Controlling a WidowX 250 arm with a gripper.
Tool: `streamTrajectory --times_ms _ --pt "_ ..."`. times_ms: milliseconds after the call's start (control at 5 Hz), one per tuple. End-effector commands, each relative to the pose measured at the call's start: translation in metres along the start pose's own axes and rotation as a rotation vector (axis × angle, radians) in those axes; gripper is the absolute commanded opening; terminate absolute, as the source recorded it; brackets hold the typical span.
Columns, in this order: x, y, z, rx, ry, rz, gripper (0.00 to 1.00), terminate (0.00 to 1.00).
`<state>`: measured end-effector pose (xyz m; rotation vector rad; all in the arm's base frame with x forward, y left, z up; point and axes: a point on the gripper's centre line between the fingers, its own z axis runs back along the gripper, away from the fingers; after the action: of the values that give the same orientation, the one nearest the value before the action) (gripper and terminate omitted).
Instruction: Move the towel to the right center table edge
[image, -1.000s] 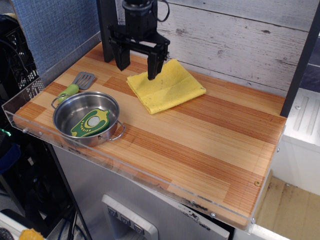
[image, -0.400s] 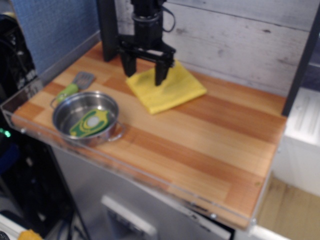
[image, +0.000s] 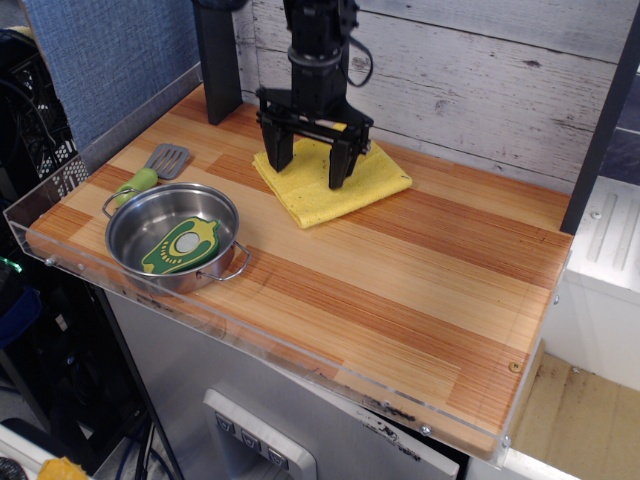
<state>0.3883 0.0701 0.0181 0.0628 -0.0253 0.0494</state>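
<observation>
The towel (image: 345, 190) is a bright yellow folded square lying flat at the back middle of the striped wood table, near the plank wall. My black gripper (image: 310, 165) hangs straight down over the towel's left half with its jaws open. Its left finger reaches down by the towel's left corner and its right finger comes down onto the cloth. Nothing is held. The right table edge (image: 555, 300) is the short side with a clear acrylic strip, far from the towel.
A steel pot (image: 172, 232) with a green and yellow toy inside stands at the front left. A green-handled spatula (image: 150, 172) lies behind it. A black post (image: 220, 60) stands at the back left. A dark upright (image: 600, 120) stands at the back right corner.
My gripper has moved to the right and lower, from the towel's left corner to over its left half. The towel has not moved.
</observation>
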Motion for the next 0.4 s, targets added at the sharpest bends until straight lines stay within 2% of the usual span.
streamTrajectory --times_ms 0,200 --pt "0.001 -0.005 0.007 -0.020 -0.101 -0.033 1.00 0.00" --pt "-0.007 -0.011 -0.004 -0.037 -0.078 -0.036 1.00 0.00"
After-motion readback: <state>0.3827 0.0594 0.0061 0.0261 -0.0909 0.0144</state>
